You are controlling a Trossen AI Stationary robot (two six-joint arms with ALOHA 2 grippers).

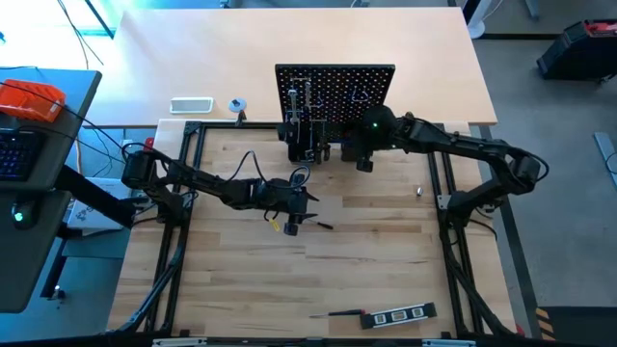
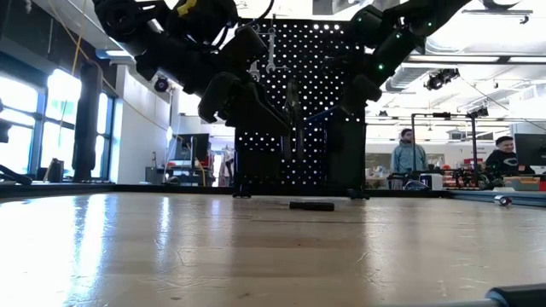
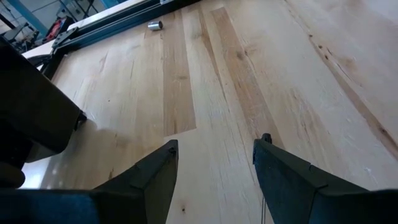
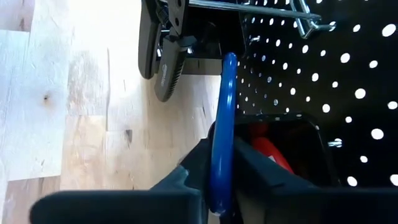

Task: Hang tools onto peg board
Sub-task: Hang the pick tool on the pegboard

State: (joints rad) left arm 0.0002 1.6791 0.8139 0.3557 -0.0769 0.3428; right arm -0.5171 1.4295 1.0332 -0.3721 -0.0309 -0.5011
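Note:
The black peg board (image 1: 335,92) stands upright at the table's far middle, with holder boxes (image 1: 310,149) at its base. Black-handled pliers (image 4: 159,56) hang on it. My right gripper (image 1: 364,160) is right in front of the board's base, shut on the blue-handled hex key (image 4: 224,112). My left gripper (image 1: 295,212) is open and empty above the middle of the table; its fingers (image 3: 155,168) stand over bare wood. The black marked level (image 1: 397,315) and a small screwdriver (image 1: 339,313) lie flat near the table's near edge. My right gripper pinches the hex key's blue handle (image 4: 222,163) between its two fingers. The handle lies along the fingers and sticks out past their tips toward the peg board, its free end (image 4: 229,60) close to the pliers. The key is clear of the table.
A small dark tool (image 1: 324,226) lies on the table just right of my left gripper; it also shows in the low view (image 2: 311,205). A small silver piece (image 1: 419,191) lies toward the right rail. A holder box (image 4: 292,149) holds something red. People are in the room behind.

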